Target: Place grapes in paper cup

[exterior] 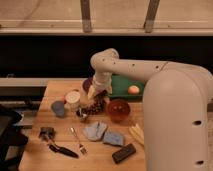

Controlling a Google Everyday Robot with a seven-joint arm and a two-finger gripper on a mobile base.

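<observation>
1. Pincer [95, 96] of the white robot arm [130, 67] well above the middle of the wooden worktop [35, 160], fingers spread wide, gripping nothing.
2. Grapes [96, 106], a small dark reddish-purple bunch, lying on the worktop directly under the pincer; contact between the two impossible to make out.
3. Paper cup [73, 98], cream-white with a pale tan top, standing upright just left of the grapes as the camera sees it, near them but apart, the grapes outside it.
4. Grey-blue cup [58, 107] left of the paper cup and slightly nearer the camera; small shiny metal cup [82, 115] just in front of the grapes.
5. Orange-red bowl [118, 110] close beside the grapes on the right.
6. Green tray [120, 82] at the back of the worktop behind the bowl, with a round orange fruit [133, 90] resting in it; dark purple dish [88, 83] just left of the tray, partly hidden by the arm.
7. Toward the front edge: blue-grey cloth [95, 131] and a second cloth [114, 138] side by side, fork [77, 140] to their left, black-handled tool [61, 149] further left, flat black block [124, 153] in front of the cloths, pale yellow strips [137, 134] at the right.
8. Robot's white body [175, 125] filling the right side of the view.
</observation>
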